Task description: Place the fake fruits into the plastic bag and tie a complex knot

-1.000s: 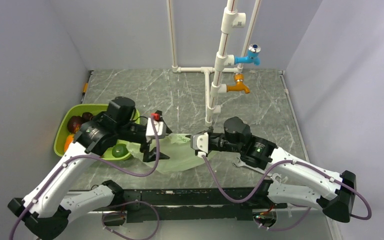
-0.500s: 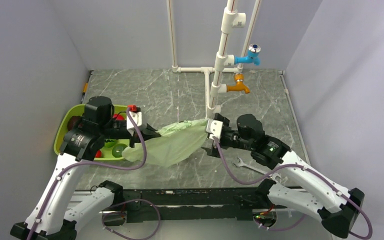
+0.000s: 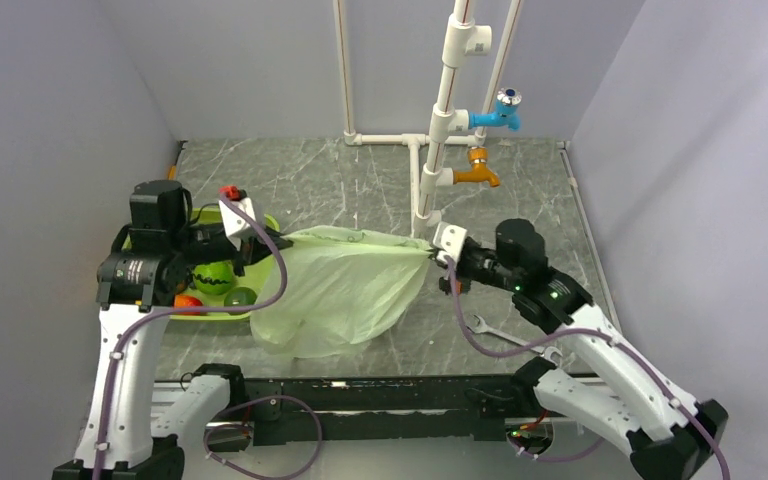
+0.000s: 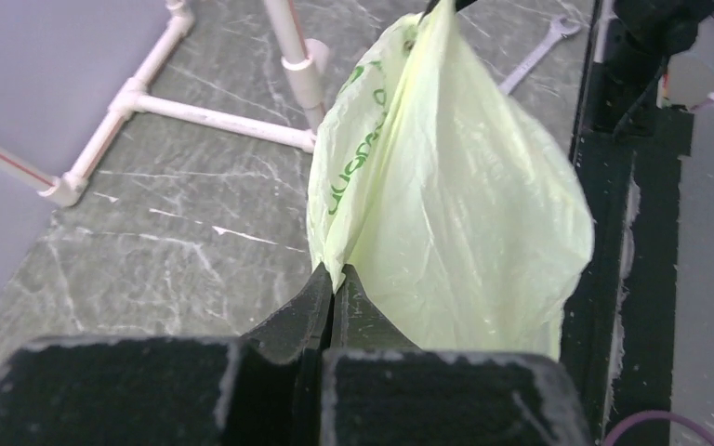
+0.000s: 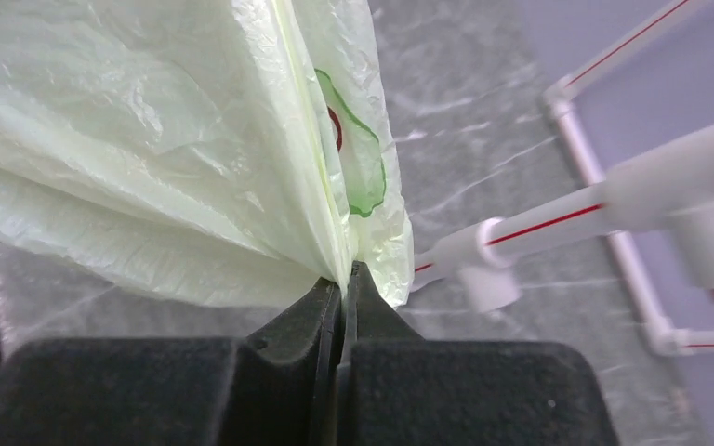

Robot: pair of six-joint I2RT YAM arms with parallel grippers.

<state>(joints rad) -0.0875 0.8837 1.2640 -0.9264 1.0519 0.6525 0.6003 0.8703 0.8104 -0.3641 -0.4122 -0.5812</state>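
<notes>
Left gripper (image 3: 282, 238) is clamped on one top corner of the plastic bag (image 3: 345, 285). Beside it, the fake fruits (image 3: 215, 275) sit in the lime tray (image 3: 210, 316), so I judge loading has not begun. A second ago the bag hung from the right gripper above the table. Both arms have since drawn apart, and it now hangs stretched across to the right gripper (image 3: 430, 252), pinched shut on the opposite corner. On the grey marbled tabletop (image 3: 360, 180) a wrench (image 3: 495, 333) lies by the right arm. Behind stand a white pipe frame (image 3: 430, 170) with two taps and plain pale walls.
</notes>
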